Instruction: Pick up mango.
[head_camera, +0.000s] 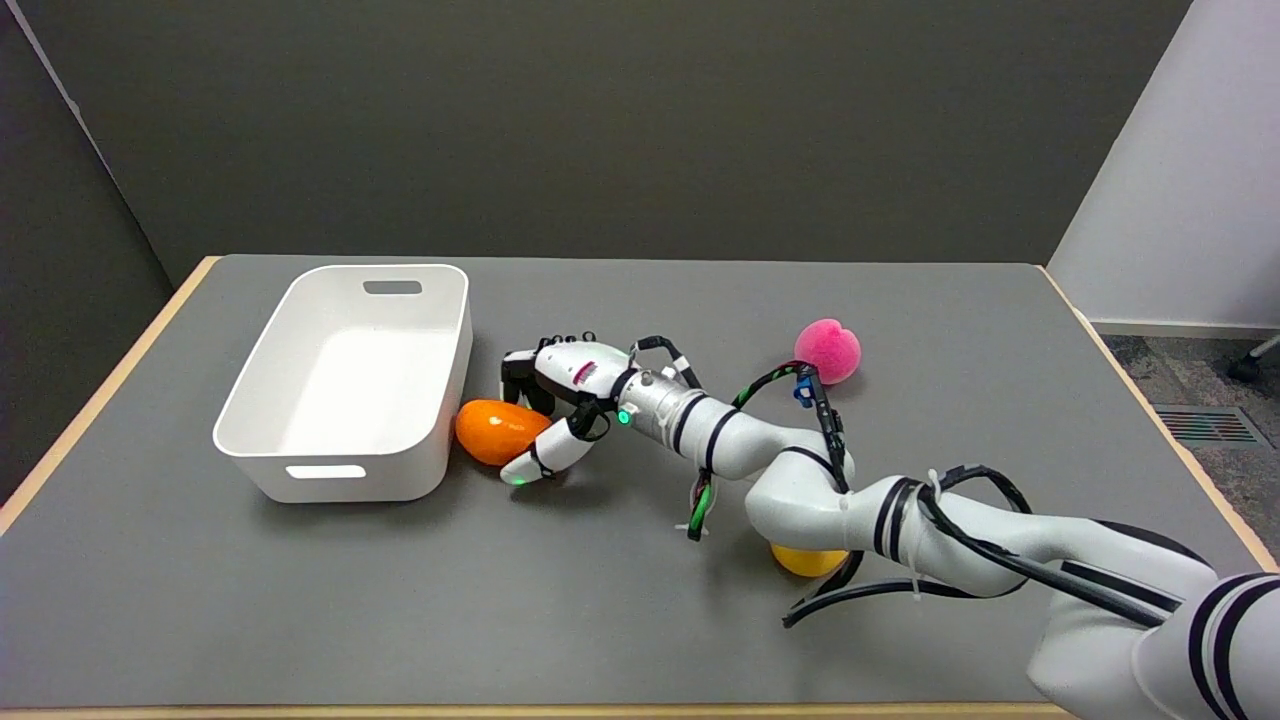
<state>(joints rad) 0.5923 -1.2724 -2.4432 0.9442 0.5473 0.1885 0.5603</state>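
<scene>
Grey table (620, 600): right hand (555, 410) curls around the orange mango (497, 431), grip unclear.

Orange mango (493, 430) on the grey tabletop (640, 600).
Glossy and egg-shaped, it lies on its side just beside the white bin's (345, 385) near right corner.

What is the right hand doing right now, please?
Right hand: fingers wrapped around the orange mango beside the white bin; the mango looks to be on the table.
</scene>
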